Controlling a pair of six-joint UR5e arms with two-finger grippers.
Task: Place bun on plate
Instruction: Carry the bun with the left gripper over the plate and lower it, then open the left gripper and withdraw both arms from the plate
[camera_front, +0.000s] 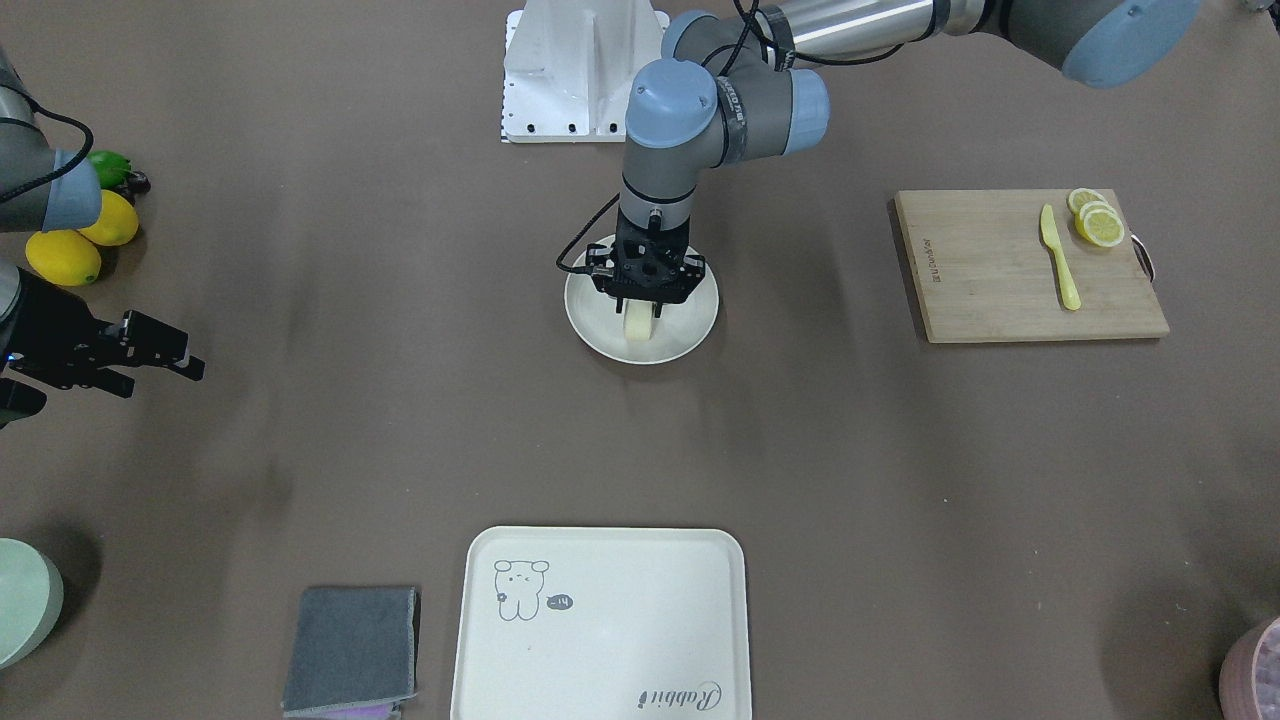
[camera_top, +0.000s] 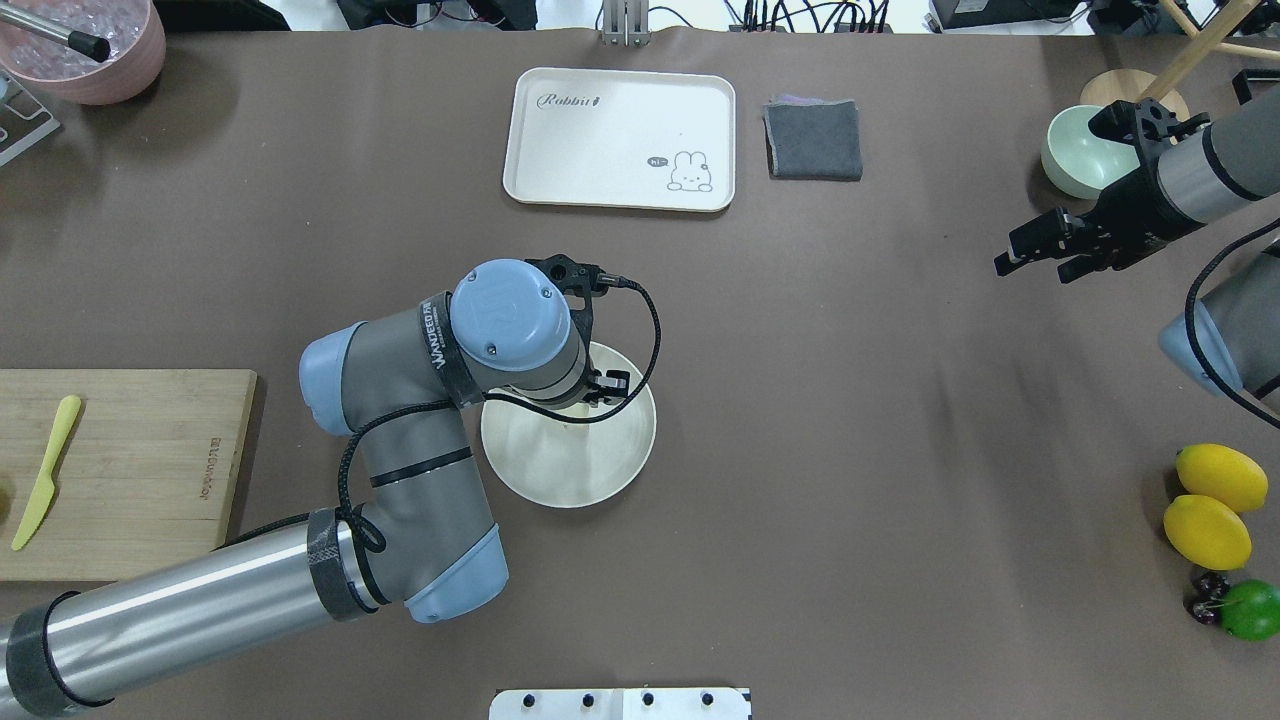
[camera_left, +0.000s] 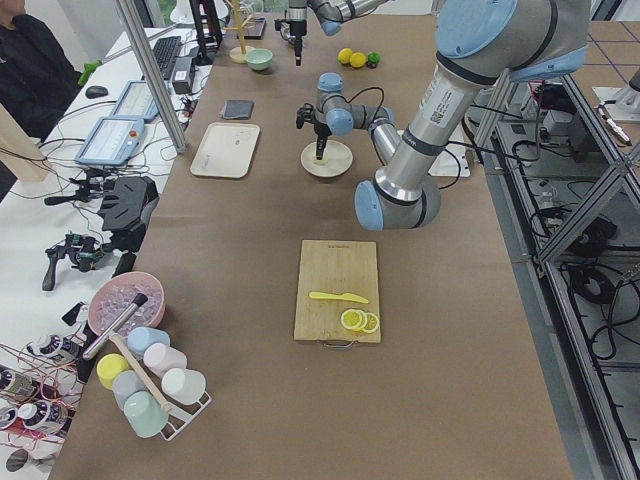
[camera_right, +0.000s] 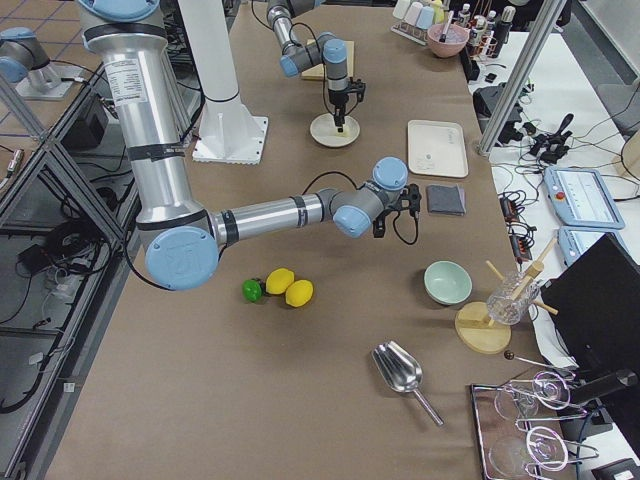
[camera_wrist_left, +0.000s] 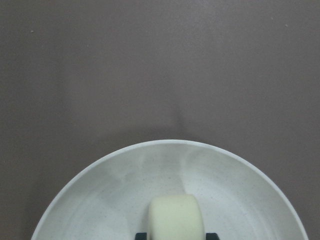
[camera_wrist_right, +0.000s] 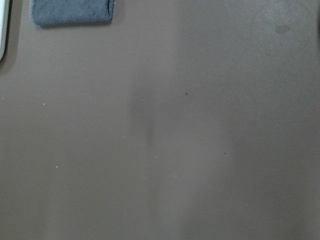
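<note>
The round cream-white plate (camera_front: 692, 322) (camera_top: 560, 465) (camera_wrist_left: 100, 200) lies at the table's middle. My left gripper (camera_front: 640, 314) points straight down over it and is shut on the bun (camera_front: 640, 330) (camera_wrist_left: 175, 217), a small pale cylinder held on edge between the dark fingertips. The bun sits low inside the plate's rim; whether it touches the plate I cannot tell. In the overhead view the wrist hides the bun. My right gripper (camera_front: 175, 365) (camera_top: 1030, 262) hovers far off to the side, open and holding nothing.
A cream tray with a drawing (camera_front: 600, 620) and a folded grey cloth (camera_front: 350, 650) lie at the far edge. A wooden board (camera_front: 1000, 270) carries a yellow knife and lemon slices. Lemons (camera_front: 70, 250) and a pale green bowl (camera_top: 1075, 150) are near the right arm.
</note>
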